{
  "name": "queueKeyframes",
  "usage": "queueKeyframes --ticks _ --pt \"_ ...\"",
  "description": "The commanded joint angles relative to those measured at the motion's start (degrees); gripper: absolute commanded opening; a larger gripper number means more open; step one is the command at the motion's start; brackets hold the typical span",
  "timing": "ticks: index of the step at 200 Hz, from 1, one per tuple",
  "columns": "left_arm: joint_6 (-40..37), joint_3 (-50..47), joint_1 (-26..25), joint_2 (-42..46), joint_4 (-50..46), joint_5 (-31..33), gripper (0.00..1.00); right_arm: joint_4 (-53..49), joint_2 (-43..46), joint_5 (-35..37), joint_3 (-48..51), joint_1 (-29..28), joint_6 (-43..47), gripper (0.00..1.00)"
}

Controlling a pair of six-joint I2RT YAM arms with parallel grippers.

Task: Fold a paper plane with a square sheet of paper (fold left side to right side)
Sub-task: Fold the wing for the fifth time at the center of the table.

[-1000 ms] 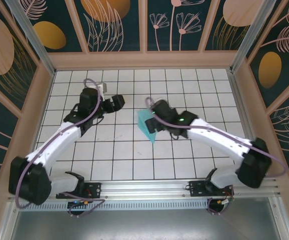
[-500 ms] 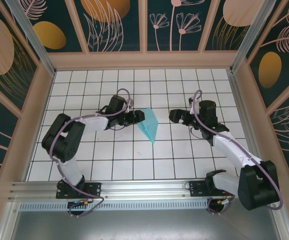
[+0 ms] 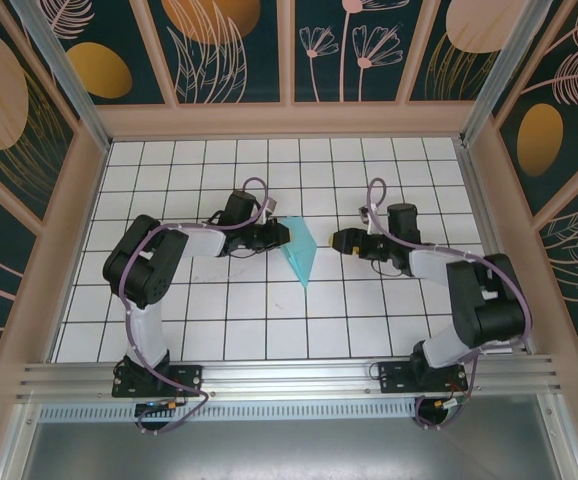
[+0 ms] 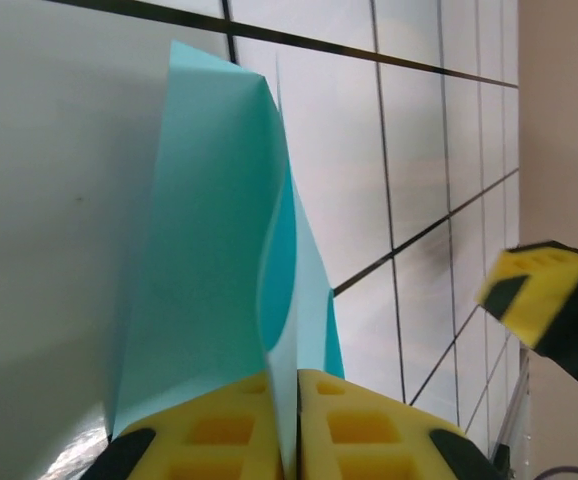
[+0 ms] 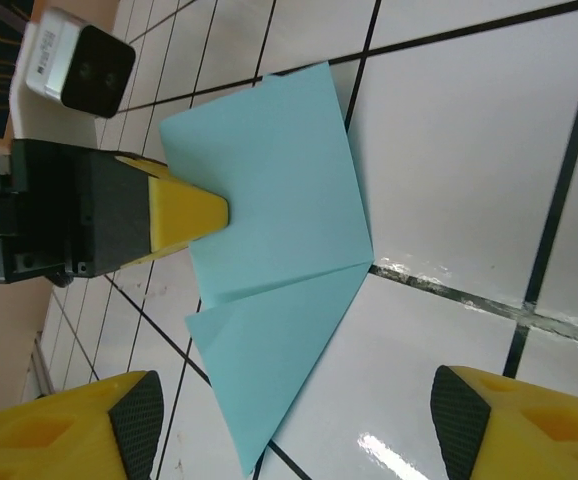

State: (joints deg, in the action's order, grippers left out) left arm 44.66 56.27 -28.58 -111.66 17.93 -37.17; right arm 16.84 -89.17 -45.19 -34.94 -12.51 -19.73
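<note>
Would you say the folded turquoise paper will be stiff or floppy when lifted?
Probably floppy: the folded turquoise paper bows between layers where the left hand pinches it. Likely light; may slide on the glossy table.

Left wrist view: the lower edge of the folded paper (image 4: 209, 250) is hidden between the yellow pads (image 4: 219, 432) of the left gripper (image 4: 289, 380) — these are cut off at the bottom of the frame.

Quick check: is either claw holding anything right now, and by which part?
The left claw is pinching the light-turquoise folded paper sheet by its left edge, near the wide end. The right claw is open beside it, holding nothing.
</note>
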Motion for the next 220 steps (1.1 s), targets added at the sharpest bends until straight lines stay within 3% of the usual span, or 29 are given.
queueKeyframes --ticks 1,69,103,178,200,220 --pt "-0.42 -2.44 0.0 2.66 5.66 -5.5 0.1 6.22 -4.87 -5.54 -4.14 0.25 2.26 0.73" --pt "-0.5 -6.57 0.54 5.35 10.52 -12.13 0.09 2.04 -18.13 -11.89 -15.41 -2.6 9.91 0.73" --pt "-0.39 -7.96 0.71 5.27 11.54 -12.59 0.09 2.19 -21.0 -14.32 -17.74 -4.38 9.98 0.67" --pt "0.05 -8.12 1.59 3.86 12.84 -12.48 0.09 3.11 -21.93 -15.65 -16.78 -4.52 8.3 0.35" --pt "0.06 -8.38 1.85 3.96 13.18 -12.44 0.14 2.61 -21.58 -15.55 -16.85 -4.47 8.12 0.18" --pt "-0.98 -8.63 2.42 4.78 11.58 -11.48 0.26 0.83 -20.95 -14.34 -16.91 -4.49 8.71 0.05"
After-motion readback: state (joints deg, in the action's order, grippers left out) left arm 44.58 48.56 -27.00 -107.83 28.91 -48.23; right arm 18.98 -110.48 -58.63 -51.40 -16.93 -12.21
